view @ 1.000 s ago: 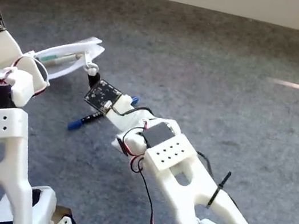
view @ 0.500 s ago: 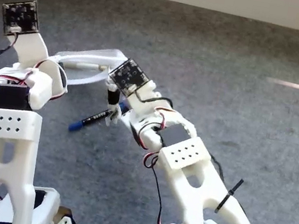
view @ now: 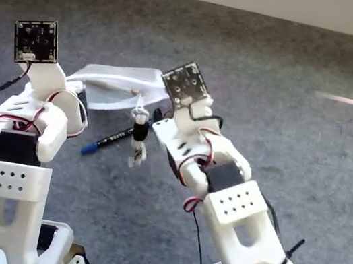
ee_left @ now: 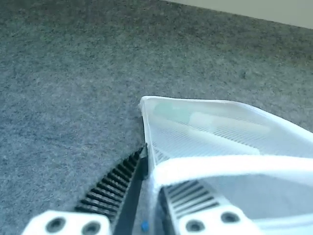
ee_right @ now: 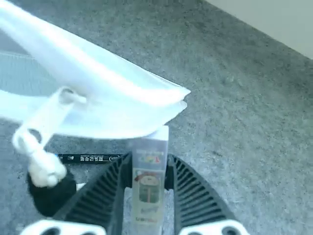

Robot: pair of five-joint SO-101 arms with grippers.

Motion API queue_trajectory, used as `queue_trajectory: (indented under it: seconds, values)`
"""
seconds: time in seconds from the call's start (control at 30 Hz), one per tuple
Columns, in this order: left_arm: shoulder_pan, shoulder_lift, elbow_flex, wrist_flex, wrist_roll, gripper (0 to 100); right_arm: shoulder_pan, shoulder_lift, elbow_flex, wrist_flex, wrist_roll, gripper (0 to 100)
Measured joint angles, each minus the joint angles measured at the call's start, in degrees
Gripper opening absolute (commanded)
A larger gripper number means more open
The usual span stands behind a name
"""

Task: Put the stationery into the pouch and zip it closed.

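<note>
Two arms stood raised over the desk (view: 308, 162). The left tool (ee_left: 149, 161) was clamped narrow on a corner of the pouch (ee_left: 220, 142), holding it up. The right tool (ee_right: 146, 157), wrist bent downward, gripped a white block (ee_right: 146, 191) whose end sat at the pouch's lip just ahead. Beneath that tool, a pen (view: 110, 139) lay on the desk near the dangling zipper pull (ee_right: 44, 171).
</note>
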Motion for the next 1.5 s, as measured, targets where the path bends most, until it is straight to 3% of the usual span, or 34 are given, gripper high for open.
queue_trajectory:
  seconds: [0.17, 0.47, 0.63, 0.77, 0.87, 1.13, 1.5]
  values:
    - [0.0, -0.09, 0.09, -0.18, 0.0, 1, 0.0, -10.11, 7.12, -5.89, -0.7, 0.4]
    - [0.0, -0.09, 1.67, -1.41, 0.0, 1, 0.0, -24.79, 12.31, -12.75, -8.97, 0.4]
    - [0.0, -0.09, 2.29, -2.29, 0.0, 1, -0.18, -30.07, 12.31, -13.1, -16.35, 0.4]
    - [0.0, -0.09, 2.29, -2.29, 0.0, 1, -5.19, -31.12, 13.54, -16.18, -23.56, 0.4]
    - [0.0, -0.09, 2.29, -2.29, 0.0, 1, -8.26, -31.12, 19.25, -24.18, -26.73, 0.4]
    - [0.0, -0.09, 2.29, -2.29, 0.0, 1, -8.88, -25.23, 34.81, -58.02, -25.41, 0.4]
    - [0.0, -0.09, 2.29, -2.29, 0.0, 1, -9.05, -1.23, 30.24, -76.31, -25.41, 0.4]
